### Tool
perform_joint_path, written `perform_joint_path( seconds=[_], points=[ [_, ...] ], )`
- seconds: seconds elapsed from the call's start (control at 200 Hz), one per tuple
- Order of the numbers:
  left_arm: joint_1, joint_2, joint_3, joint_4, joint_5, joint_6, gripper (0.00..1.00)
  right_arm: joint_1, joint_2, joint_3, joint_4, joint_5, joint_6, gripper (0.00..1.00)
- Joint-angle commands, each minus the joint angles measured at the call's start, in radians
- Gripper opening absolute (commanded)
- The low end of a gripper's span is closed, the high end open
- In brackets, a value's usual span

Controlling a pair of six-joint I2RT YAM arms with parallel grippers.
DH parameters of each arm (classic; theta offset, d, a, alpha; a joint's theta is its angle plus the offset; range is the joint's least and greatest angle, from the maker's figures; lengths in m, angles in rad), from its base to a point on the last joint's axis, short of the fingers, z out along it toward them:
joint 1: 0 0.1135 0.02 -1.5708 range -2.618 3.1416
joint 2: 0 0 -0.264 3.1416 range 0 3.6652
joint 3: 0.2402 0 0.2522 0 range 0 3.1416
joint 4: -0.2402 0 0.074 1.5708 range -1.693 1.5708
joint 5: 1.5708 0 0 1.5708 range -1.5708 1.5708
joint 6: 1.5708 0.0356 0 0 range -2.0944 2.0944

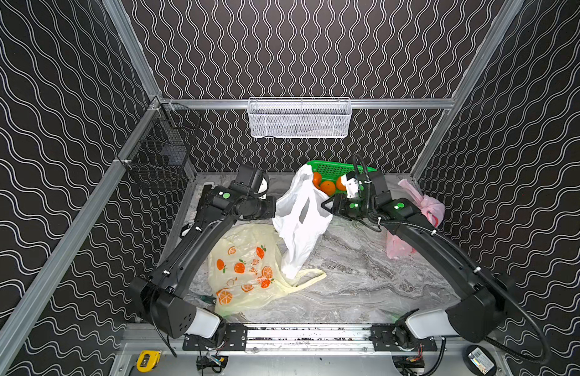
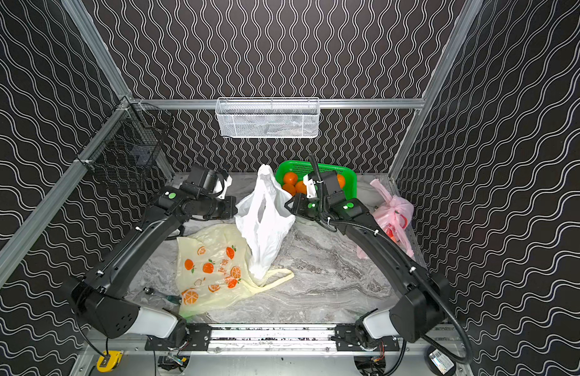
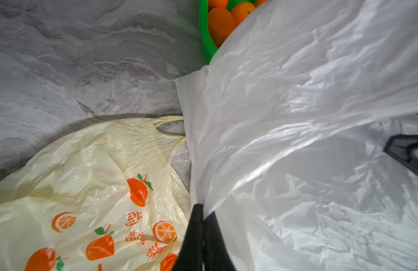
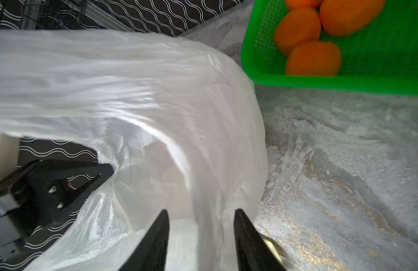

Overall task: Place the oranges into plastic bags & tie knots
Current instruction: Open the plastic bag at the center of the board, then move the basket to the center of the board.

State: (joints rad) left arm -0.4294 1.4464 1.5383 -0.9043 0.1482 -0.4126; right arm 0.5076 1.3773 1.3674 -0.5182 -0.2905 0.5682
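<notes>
At the left pincer (image 3: 203,212), the fingers are pressed together on a fold of the white bag (image 3: 297,117). This lifts one side of the bag's mouth off the table (image 3: 62,70).

Facing it, the right pincer (image 4: 200,211) is spread. One finger sits on each side of the opposite rim, and neither clamps it. Judged purpose: two raised rims have drawn the mouth wide for loading, so the second rim is now being let go.

Just beyond the right pincer, a green basket (image 4: 297,84) holds the oranges (image 4: 297,28) within short reach of the open bag. No orange shows inside the white bag.

Below the left pincer, the yellow bag (image 3: 74,176) lies flat, and the white bag's lower end overlaps it. Behind the right pincer, past its arm, the pink bag (image 1: 428,208) sits bunched at the table edge. Its contents cannot be told.

Count:
- Pincers: two.
- Bags: three.
- Basket: one.
- Oranges: four visible. The bag and arm may hide more.
</notes>
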Motion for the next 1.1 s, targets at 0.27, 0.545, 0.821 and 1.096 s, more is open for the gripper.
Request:
perform_joint_path(
  seconds=[0.27, 0.545, 0.821, 1.096],
  points=[
    [0.017, -0.015, -0.071, 0.124, 0.085, 0.055, 0.00, -0.125, -0.058, 0.023, -0.044, 0.363, -0.100, 0.79],
    [0.056, -0.029, -0.102, 0.179, 0.168, 0.062, 0.00, -0.310, 0.316, 0.178, -0.004, 0.148, -0.083, 0.83],
    [0.091, -0.066, -0.133, 0.224, 0.237, 0.059, 0.00, -0.315, 0.701, 0.497, -0.037, 0.141, -0.056, 0.91],
    [0.104, -0.086, -0.147, 0.210, 0.221, 0.063, 0.00, -0.299, 0.940, 0.732, -0.070, 0.116, -0.050, 0.92]
  ],
)
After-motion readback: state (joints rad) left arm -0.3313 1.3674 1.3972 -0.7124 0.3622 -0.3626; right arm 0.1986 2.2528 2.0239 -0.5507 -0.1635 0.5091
